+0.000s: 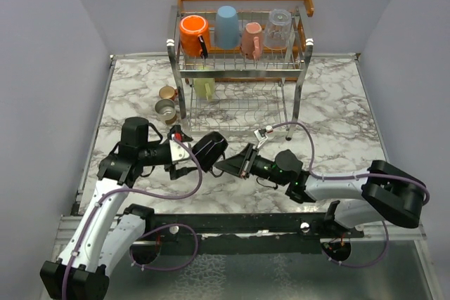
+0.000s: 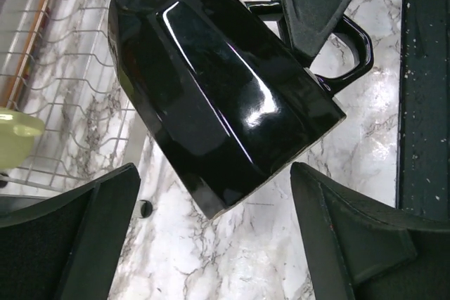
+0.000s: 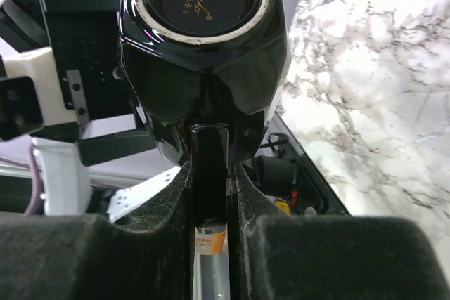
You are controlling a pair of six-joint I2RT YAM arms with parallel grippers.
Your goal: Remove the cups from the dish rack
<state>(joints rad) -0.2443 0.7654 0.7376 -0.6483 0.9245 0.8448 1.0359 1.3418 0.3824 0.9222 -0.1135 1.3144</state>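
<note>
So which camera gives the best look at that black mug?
The left wrist view: the black mug fills it, side and handle clear. The right wrist view shows its base and the handle pinched in the right jaws. The top view shows only a small dark shape.

walls [image 1: 42,68]: plain pale lavender, three sides | table [image 1: 337,103]: white-grey marble top | light: soft, even

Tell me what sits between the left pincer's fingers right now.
The black mug, clamped by its handle in the right pincer. The left wrist view shows it untouched by the open left pincer.
</note>
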